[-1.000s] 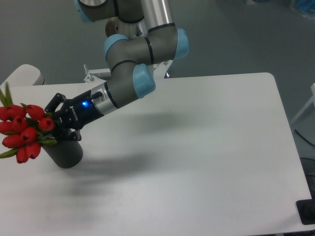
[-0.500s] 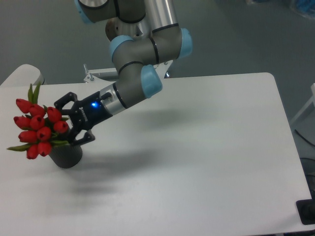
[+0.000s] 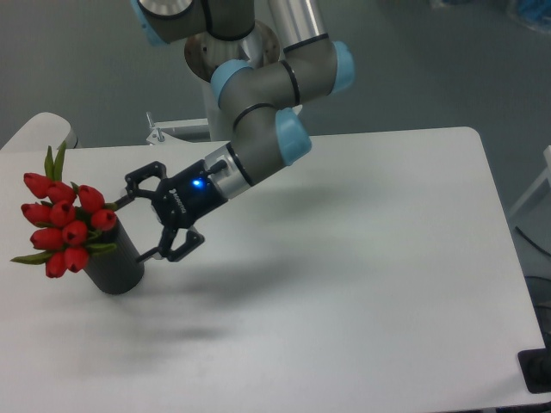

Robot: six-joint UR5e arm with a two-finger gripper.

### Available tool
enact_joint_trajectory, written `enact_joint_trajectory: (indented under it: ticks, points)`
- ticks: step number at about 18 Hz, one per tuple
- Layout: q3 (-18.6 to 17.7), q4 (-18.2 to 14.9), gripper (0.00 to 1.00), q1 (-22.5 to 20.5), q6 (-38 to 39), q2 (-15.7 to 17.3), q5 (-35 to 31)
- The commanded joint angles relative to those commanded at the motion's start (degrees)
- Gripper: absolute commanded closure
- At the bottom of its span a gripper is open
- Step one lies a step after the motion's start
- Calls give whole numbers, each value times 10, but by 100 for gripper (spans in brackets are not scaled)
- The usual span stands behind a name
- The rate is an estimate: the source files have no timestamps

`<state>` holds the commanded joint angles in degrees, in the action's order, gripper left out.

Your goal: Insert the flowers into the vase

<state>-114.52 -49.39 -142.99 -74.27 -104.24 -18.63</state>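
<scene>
Jaws of the gripper [image 3: 145, 218] spread wide and empty, just right of the vase [image 3: 114, 263]. Flowers [image 3: 65, 223] sit in the vase mouth, buds leaning left. Vase stands near the left edge of the worktop [image 3: 362, 258]. Insertion appears done; only withdrawal seems left.

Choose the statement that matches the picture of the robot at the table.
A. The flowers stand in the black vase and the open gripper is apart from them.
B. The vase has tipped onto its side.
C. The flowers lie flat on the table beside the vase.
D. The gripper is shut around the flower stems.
A: the flowers sit in the upright vase, while the gripper has its fingers spread, holding nothing.
</scene>
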Motion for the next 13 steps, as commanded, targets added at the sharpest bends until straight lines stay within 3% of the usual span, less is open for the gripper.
enact_joint_trajectory:
  ticks: [6, 9, 13]
  points:
    - [24, 0, 0, -68, -1, -16, -2]
    - [82, -3, 0, -77, 5, -50, -22]
    - [136, -4, 0, -77, 6, -69, -125]
